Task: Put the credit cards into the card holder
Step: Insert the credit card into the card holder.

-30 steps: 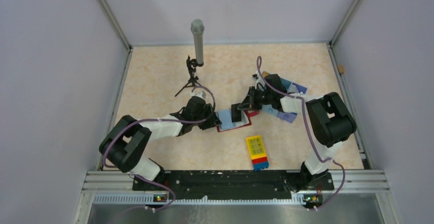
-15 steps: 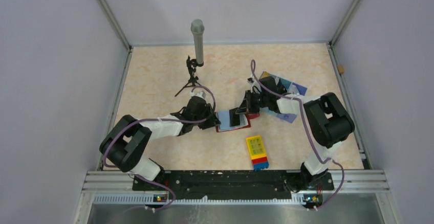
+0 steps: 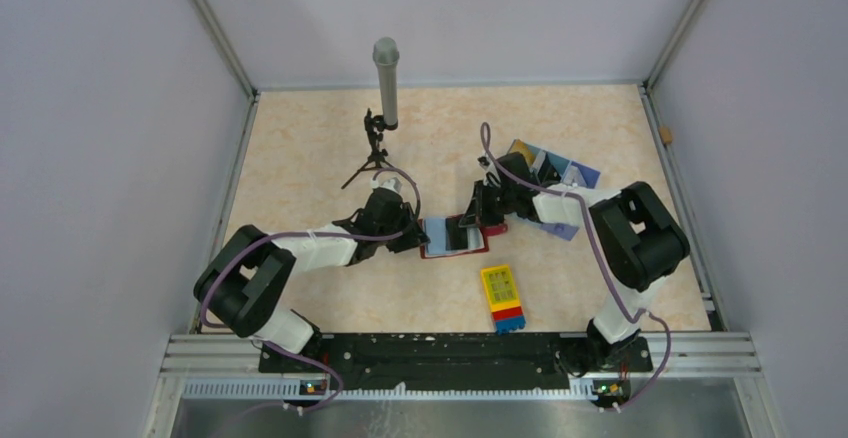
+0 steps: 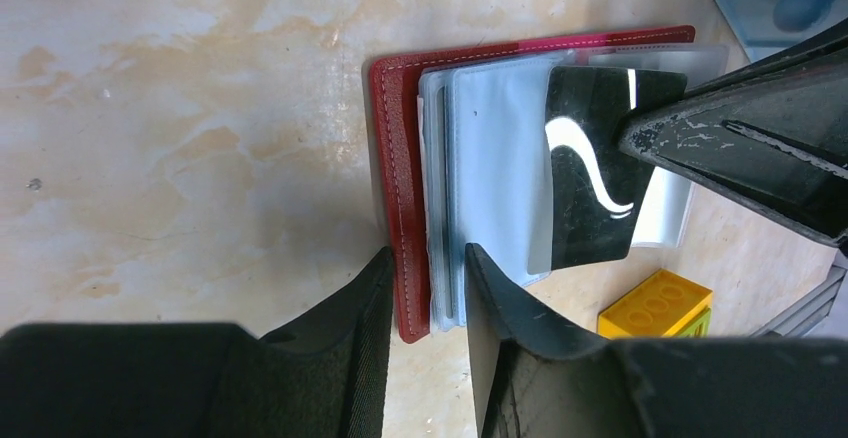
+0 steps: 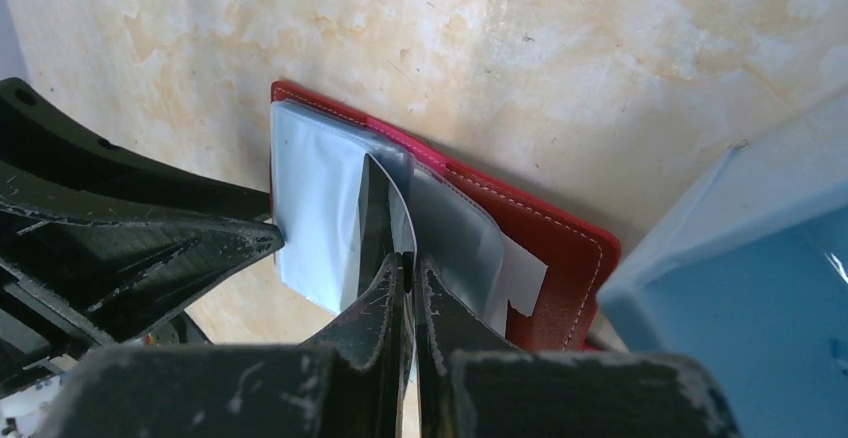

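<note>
Right gripper (image 5: pixel 408 273) clamps a glossy dark card (image 4: pixel 590 168)
The thin rectangle meets the translucent blue-grey plastic sleeves of the open, stitched red card holder (image 4: pixel 395 158), flat on the marbled tabletop (image 4: pixel 150 108); the left gripper (image 4: pixel 428 258) straddles its edge, grip unclear.

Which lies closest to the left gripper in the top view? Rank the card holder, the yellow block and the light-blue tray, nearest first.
1. card holder: right at the fingertips of the left gripper, on its right side.
2. yellow block: to the right, closer to the arm bases.
3. light-blue tray: farthest, on the right side beyond the card holder.
</note>
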